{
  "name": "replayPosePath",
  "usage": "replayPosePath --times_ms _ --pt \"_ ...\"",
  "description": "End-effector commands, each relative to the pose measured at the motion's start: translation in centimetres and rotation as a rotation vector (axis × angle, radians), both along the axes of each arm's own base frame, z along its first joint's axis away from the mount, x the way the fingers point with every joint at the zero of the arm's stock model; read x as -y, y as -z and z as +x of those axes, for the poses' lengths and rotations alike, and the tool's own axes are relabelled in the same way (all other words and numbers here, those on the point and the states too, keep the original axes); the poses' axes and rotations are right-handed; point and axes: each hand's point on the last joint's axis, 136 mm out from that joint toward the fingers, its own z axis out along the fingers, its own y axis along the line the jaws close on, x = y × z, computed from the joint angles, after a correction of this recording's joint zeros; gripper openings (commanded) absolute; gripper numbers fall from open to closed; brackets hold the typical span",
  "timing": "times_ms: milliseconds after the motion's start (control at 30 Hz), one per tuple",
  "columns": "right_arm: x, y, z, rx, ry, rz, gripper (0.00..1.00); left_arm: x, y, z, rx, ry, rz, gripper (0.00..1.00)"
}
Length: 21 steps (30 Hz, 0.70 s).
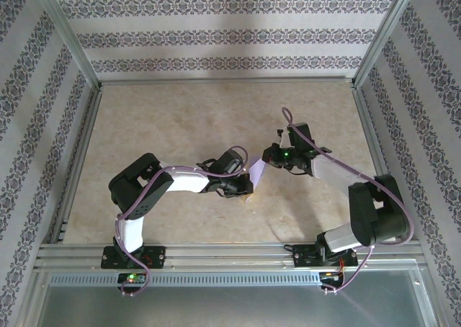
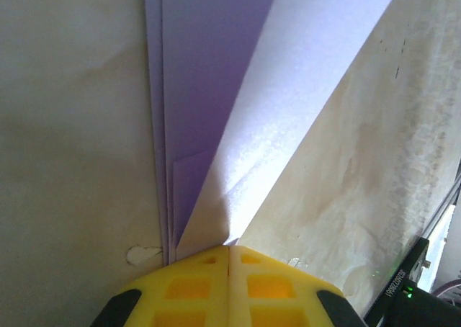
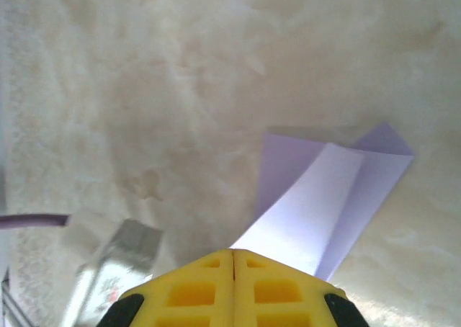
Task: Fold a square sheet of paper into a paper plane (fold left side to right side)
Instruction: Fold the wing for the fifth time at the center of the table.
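Observation:
The lavender sheet is folded into a narrow layered paper plane (image 1: pixel 257 172) and sits mid-table between my two arms. In the left wrist view the paper plane (image 2: pixel 216 89) runs straight up from my left gripper (image 2: pixel 229 249). The yellow fingers are shut with a pale raised flap pinched at their tip. In the right wrist view the paper plane (image 3: pixel 317 190) fans out up and to the right from my right gripper (image 3: pixel 233 253), which is shut on its near end. From above, the left gripper (image 1: pixel 245 190) holds the near-left end and the right gripper (image 1: pixel 268 158) the far-right end.
The beige tabletop (image 1: pixel 187 125) is bounded by aluminium rails (image 1: pixel 72 176) and patterned walls. A small white chip (image 2: pixel 142 255) lies on the table beside the left fingers. A purple cable (image 3: pixel 32 220) and a blurred metal piece (image 3: pixel 115 262) lie left of the right gripper.

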Motion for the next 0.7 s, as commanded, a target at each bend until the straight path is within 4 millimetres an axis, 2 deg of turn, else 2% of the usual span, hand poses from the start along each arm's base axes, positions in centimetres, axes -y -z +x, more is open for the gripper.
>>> replayPosePath --times_ms 0,100,400,667 --pt "-0.2 1.2 -2.7 -0.033 -0.041 0.019 0.00 -3.3 4.5 -1.8 -0.065 -0.006 0.210 0.00" --pt "-0.7 1.7 -3.5 -0.026 -0.055 0.033 0.00 -3.3 4.5 -1.8 -0.063 -0.001 0.222 0.00" --pt "-2.9 3.6 -3.6 -0.037 -0.119 0.044 0.00 -3.6 4.5 -1.8 -0.061 0.001 0.251 0.00" --pt "-3.2 5.1 -2.5 -0.030 -0.123 0.022 0.00 -3.9 4.6 -1.9 -0.069 0.004 0.279 0.00"
